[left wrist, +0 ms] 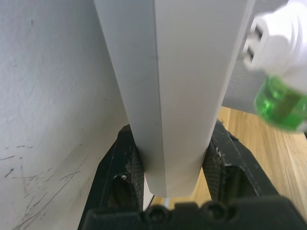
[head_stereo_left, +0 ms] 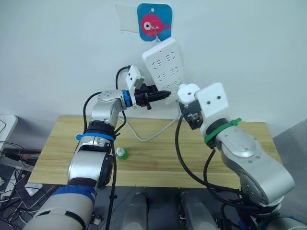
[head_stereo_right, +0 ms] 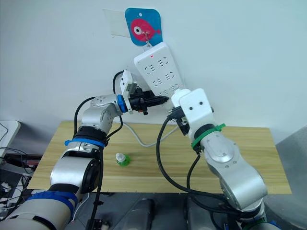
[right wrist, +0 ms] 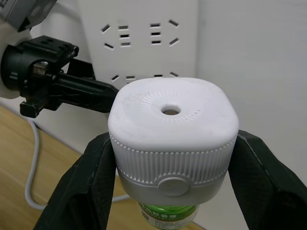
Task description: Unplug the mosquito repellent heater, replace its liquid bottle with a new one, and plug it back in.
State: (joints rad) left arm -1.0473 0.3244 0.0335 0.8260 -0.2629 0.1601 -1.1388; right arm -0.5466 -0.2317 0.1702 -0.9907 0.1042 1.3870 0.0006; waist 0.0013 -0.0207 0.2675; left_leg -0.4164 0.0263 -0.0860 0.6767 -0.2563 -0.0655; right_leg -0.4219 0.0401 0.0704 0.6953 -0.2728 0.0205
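Observation:
The mosquito repellent heater (right wrist: 170,124) is a small white unit held in the air just off the lower right edge of the white power strip (head_stereo_left: 163,64). My right gripper (head_stereo_left: 188,101) is shut on it. Its plug prongs (left wrist: 253,40) are out of the sockets. Its liquid bottle (left wrist: 280,106), green, sits in the heater's underside. My left gripper (head_stereo_left: 165,95) is shut on the strip's lower end, one finger (left wrist: 120,167) against each side. The new one (head_stereo_left: 122,153), a green bottle with a white cap, stands on the wooden table (head_stereo_left: 158,158) near the front left.
The power strip hangs tilted from a hook with a fish picture (head_stereo_left: 154,21) on the wall. Its white cable (head_stereo_left: 144,136) droops onto the table behind the capped bottle. Cables and a white object (head_stereo_left: 7,127) lie off the table's left edge.

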